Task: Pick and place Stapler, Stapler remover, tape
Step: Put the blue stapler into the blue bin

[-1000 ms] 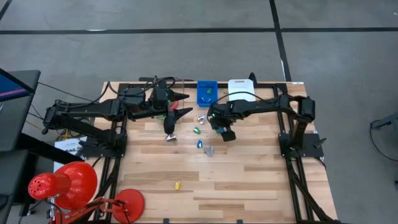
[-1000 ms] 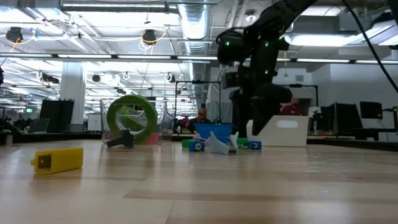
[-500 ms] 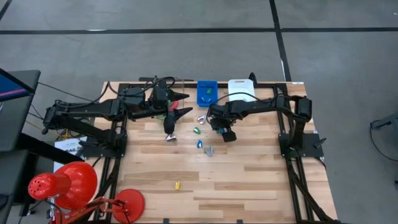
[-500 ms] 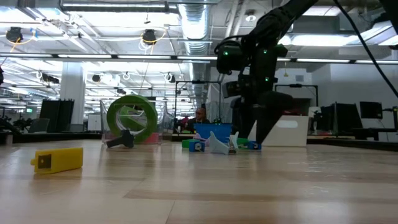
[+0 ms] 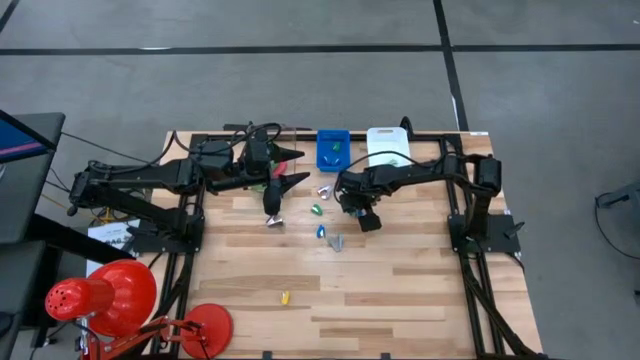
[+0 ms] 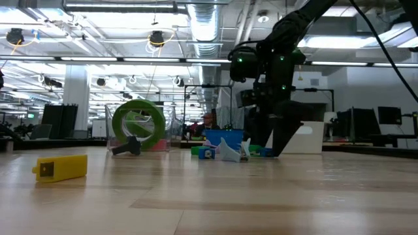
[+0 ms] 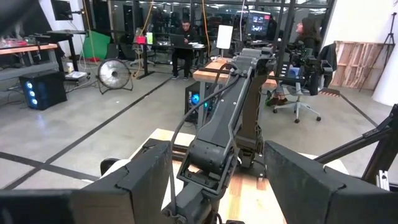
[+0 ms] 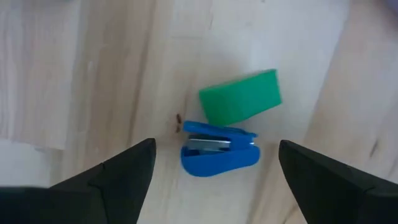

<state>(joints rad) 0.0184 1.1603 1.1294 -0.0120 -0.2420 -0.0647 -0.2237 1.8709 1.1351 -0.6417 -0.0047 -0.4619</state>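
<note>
A small blue stapler (image 8: 219, 152) lies flat on the wooden table with a green block (image 8: 240, 98) right beside it. My right gripper (image 8: 214, 180) points down over them, open, one finger on each side of the stapler and touching nothing; the low view shows its fingertips (image 6: 269, 149) close to the table top. My left gripper (image 5: 292, 167) hangs level above the far left of the table, open and empty. A green tape roll (image 6: 138, 124) stands on its edge on the table.
A blue bin (image 5: 333, 148) and a white bin (image 5: 388, 145) stand at the far edge. Small blue, green and silver items (image 5: 322, 231) lie left of my right gripper (image 5: 352, 205). A yellow block (image 5: 285, 297) lies nearer the front, with bare boards around it.
My right gripper has sunk toward the table over the blue stapler, staying open and pointing down. Nothing on the table has moved.
</note>
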